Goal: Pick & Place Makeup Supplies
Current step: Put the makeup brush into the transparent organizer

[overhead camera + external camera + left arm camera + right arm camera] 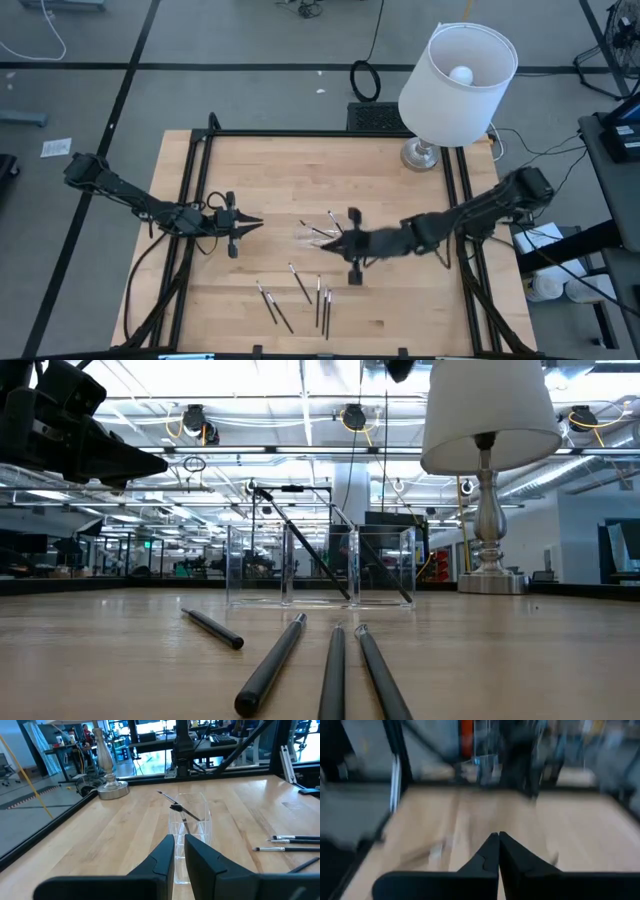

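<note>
Broadly, I am working over a pale wooden table [250, 160] framed by black rails, with a white-shaded lamp on a silvery base [457, 75] at its far right corner. My left arm waits at mid-left, its left gripper [252, 226] narrowed to a slim gap with nothing between the fingers. My right arm reaches in from the right, and the right gripper [335, 243] sits pinched fully closed and empty, just beside the small clear plastic tray [190, 825] near the table's middle.

A few of the thin dark makeup sticks [325, 228] already lean inside that tray. The rest, about six loose sticks [300, 298], lie flat on the wood towards the near edge, some side by side and nearly touching.

My worry is the tray: it looks light, and the right wrist view is smeared, so I judge that arm is on the move right beside it. A clip from the fingers could tip it and spill the sticks. The near sticks could roll, and the paired ones invite a double grab.

Room is good: open wood lies between the tray and the loose sticks, and between the two arms. The lamp stands well apart; the near sticks lie close to the front edge, where a nudge might send one off.
</note>
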Motion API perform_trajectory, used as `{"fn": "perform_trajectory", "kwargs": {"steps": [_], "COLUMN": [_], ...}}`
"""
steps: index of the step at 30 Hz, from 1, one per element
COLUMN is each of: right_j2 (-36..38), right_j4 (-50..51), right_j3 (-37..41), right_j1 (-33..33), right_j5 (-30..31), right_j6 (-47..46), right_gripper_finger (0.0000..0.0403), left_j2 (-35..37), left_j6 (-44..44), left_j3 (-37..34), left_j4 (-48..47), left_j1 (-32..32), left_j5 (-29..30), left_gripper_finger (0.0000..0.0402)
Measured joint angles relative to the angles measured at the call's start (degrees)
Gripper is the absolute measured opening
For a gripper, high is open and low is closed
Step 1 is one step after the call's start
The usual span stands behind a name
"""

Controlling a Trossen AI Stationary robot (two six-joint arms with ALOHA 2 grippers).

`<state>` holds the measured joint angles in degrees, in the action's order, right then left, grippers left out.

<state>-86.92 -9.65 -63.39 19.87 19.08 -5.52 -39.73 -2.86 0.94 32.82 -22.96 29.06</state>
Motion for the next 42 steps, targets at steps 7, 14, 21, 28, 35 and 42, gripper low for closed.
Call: {"fn": "perform_trajectory", "kwargs": {"steps": [7, 14, 21, 28, 35, 42], "right_j2": [-4.45, -11.34, -12.12, -12.19, -12.12, -15.02], "right_j4": [-33.55, -34.42, -33.97, -33.4, -27.86, -2.87], "right_j3": [12.32, 10.7, 10.53, 10.53, 10.45, 1.27], "right_j1": [-7.95, -9.72, -8.09, -4.0, -2.0, 3.83], "right_j5": [-2.84, 2.08, 1.78, 1.54, -2.36, -4.36], "right_j6": [5.95, 5.41, 4.28, 5.13, 0.84, -13.16], "right_gripper_finger": [0.0004, 0.0002, 0.0001, 0.0, 0.0, 0.0], "left_j2": [0.0, 0.0, -0.01, -0.02, -0.01, -0.02], "left_j6": [-0.26, -0.41, -0.39, -0.3, -0.26, 0.11], "left_j3": [-0.01, 0.01, 0.0, 0.01, 0.0, 0.0], "left_j4": [-0.04, -0.28, -1.62, -1.79, -1.79, -1.77], "left_j1": [0.0, 0.02, 0.02, 0.02, 0.02, 0.02], "left_j5": [0.0, 0.77, 1.43, 1.46, 1.51, 1.53], "left_gripper_finger": [0.0051, 0.0051, 0.0051, 0.0051, 0.0051, 0.0051]}}
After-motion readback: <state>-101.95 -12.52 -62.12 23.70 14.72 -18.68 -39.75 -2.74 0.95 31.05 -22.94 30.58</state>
